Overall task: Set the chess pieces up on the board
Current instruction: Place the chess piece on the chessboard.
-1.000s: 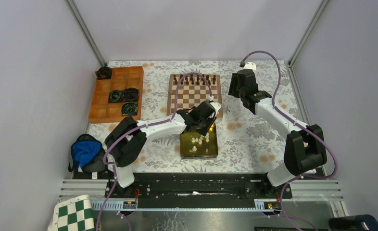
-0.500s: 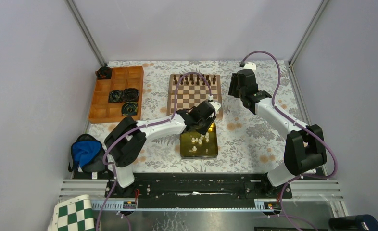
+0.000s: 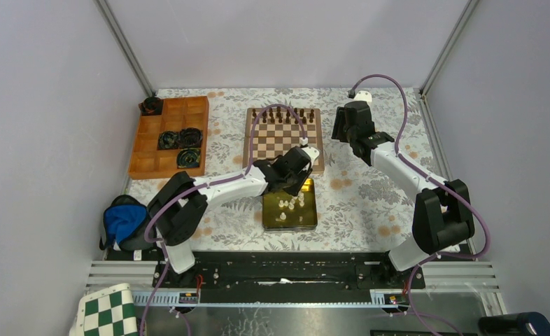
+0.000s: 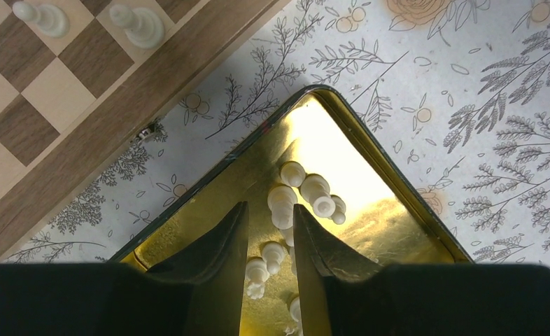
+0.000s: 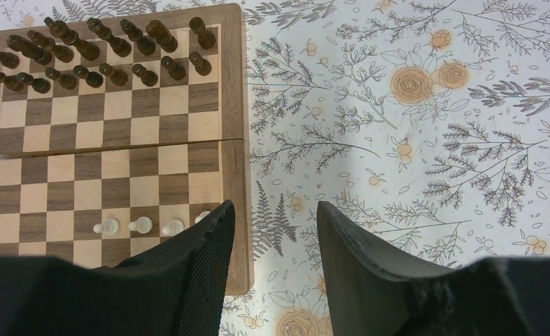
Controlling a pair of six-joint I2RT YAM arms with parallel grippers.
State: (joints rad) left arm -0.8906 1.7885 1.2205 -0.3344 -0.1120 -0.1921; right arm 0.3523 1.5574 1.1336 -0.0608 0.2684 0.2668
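The flowered worktop point(image 3: 370, 189) carries the board point(image 3: 280, 143) at its far middle, with dark pieces point(image 5: 97, 56) filling the two far rows. Just beside the board's near rim sits a gold tin point(image 4: 356, 175).

My left hand point(image 4: 269, 210) hangs over that tin, fingers part way apart and pinching nothing that I can see. My right hand point(image 5: 276, 210) hovers by the board's right edge, spread and empty, well apart from the tin.

The cream chess pieces point(image 4: 315, 187) are split. Four stand in the board's second near row toward the right side. The rest are scattered in the tin, mostly standing upright.

The coming pick turns on this, I judge: the group lies directly under and just ahead of my left fingertips, so the left is plainly the nearer hand. Several small pieces show in the gap between those fingers. Their long axes seem to run roughly upright, though I cannot be sure. The board lies beyond the tin's far corner from there.

Against the earlier view, my left arm has edged slightly toward the board, and the right has hardly stirred.
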